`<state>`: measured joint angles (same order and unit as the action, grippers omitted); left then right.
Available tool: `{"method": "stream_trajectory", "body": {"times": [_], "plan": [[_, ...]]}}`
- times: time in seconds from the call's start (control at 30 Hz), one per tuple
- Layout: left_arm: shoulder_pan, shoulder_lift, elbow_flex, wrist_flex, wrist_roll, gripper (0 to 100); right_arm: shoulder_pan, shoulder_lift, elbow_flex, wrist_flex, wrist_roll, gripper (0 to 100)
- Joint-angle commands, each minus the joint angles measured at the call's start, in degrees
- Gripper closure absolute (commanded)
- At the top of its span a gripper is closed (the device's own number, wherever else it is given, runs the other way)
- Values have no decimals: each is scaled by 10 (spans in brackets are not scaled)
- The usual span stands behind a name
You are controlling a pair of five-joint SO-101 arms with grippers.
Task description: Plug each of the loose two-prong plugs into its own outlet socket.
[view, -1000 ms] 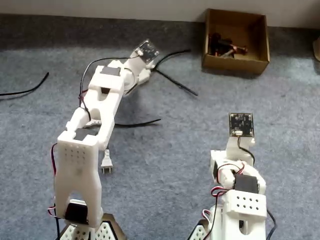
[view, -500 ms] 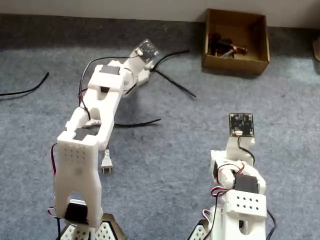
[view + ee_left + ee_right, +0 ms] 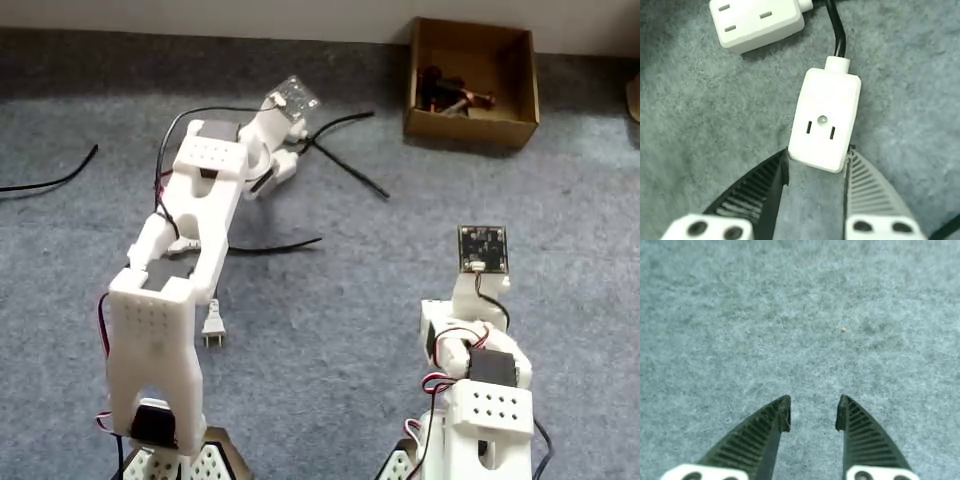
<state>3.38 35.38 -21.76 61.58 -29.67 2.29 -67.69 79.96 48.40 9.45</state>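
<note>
one box, parts inside, left gripper holding socket

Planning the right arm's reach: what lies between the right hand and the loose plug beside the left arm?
Only bare carpet between the right hand and the plug, seen in the high view.

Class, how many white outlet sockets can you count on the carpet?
2. The near socket sits between the left gripper's fingertips; the far socket lies just beyond it. Others may be hidden under the arm.
</note>
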Motion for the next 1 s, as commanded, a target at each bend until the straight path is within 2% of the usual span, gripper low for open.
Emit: {"method": "stream_trajectory", "body": {"times": [0.0, 0.23, 0.67, 0.77, 0.97], "plan": [[19, -63, -13, 33, 11, 931, -9, -12, -5, -15, 7, 844], [43, -113, -13, 93, 39, 931, -9, -12, -5, -15, 7, 844], [93, -233, -12, 214, 43, 931, -9, -12, -5, -15, 7, 844], [102, -260, -12, 231, 84, 944, -9, -12, -5, -15, 7, 844], [137, -304, 44, 244, 89, 947, -9, -12, -5, -15, 7, 844]]}}
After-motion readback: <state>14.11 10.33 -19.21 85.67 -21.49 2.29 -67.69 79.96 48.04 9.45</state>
